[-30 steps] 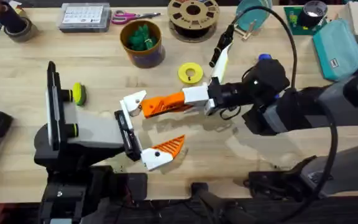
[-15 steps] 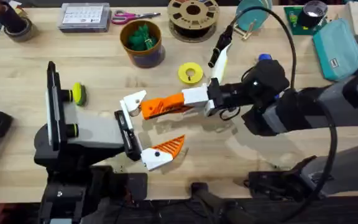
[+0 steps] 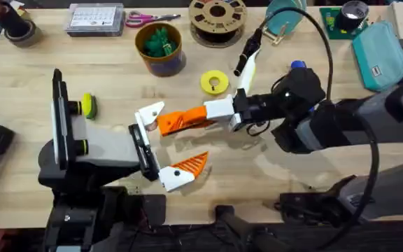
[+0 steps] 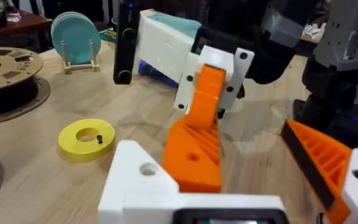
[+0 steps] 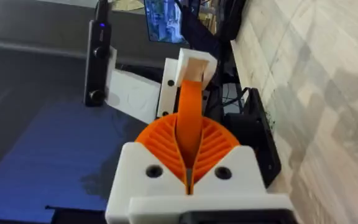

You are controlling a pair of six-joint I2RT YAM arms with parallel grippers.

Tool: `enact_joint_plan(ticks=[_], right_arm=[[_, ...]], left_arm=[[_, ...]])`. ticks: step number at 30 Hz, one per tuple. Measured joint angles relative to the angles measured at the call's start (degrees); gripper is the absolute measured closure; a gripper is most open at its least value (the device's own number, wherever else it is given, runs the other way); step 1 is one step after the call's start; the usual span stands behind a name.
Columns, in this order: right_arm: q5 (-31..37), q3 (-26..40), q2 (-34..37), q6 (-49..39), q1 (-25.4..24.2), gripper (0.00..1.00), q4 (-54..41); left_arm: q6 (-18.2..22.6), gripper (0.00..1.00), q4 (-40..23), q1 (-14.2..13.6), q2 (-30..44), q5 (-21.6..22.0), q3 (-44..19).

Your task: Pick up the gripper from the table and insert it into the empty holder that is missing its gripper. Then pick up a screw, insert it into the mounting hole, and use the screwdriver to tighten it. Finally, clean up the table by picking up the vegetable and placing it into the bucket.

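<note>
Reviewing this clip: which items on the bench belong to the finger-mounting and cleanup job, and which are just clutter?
Job in hand:
small orange plastic wedge finger
white angular plastic mount lacking a tip
small dark screw on the yellow ring
green vegetable
orange-rimmed dark blue pot

Lying about:
brown filament spool
pink-handled scissors
teal pouch

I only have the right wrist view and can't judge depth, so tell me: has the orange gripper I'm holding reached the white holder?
Observer: Overhead, the gripper has its tip close to the holder but hasn't reached it yet.
Operator: Is a screw nearby?
Observer: The left wrist view shows a small black screw lying on a yellow ring.
Operator: And the vegetable?
Observer: Overhead, it still lies on the table beside the left arm.
</note>
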State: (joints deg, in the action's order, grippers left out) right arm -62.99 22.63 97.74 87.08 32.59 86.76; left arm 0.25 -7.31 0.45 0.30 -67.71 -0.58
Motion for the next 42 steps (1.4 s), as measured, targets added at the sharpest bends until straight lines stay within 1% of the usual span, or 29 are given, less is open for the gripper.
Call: enact_joint_plan(ticks=[8, 15, 25, 34, 42], right_arm=[[0.7, 0.0, 0.0, -0.2, 0.8, 0.992, 0.0], [3.0, -0.1, 0.1, -0.5, 1.0, 0.992, 0.0], [4.3, 0.2, 1.7, -0.5, 1.4, 0.992, 0.9], [4.2, 3.3, 4.8, -0.1, 1.6, 0.992, 1.2], [3.6, 8.4, 8.7, 0.8, 3.0, 0.992, 1.1]], left_arm=[[0.0, 0.015, 0.0, 0.0, 0.0, 0.0, 0.0], [0.0, 0.015, 0.0, 0.0, 0.0, 0.2, 0.0], [-0.1, 0.015, 0.0, 0.0, 0.0, 0.7, 0.0], [-0.3, 0.015, 0.3, 0.3, 0.0, 2.5, 0.0], [-0.3, 0.015, 0.2, 0.2, 0.0, 1.7, 0.0]])
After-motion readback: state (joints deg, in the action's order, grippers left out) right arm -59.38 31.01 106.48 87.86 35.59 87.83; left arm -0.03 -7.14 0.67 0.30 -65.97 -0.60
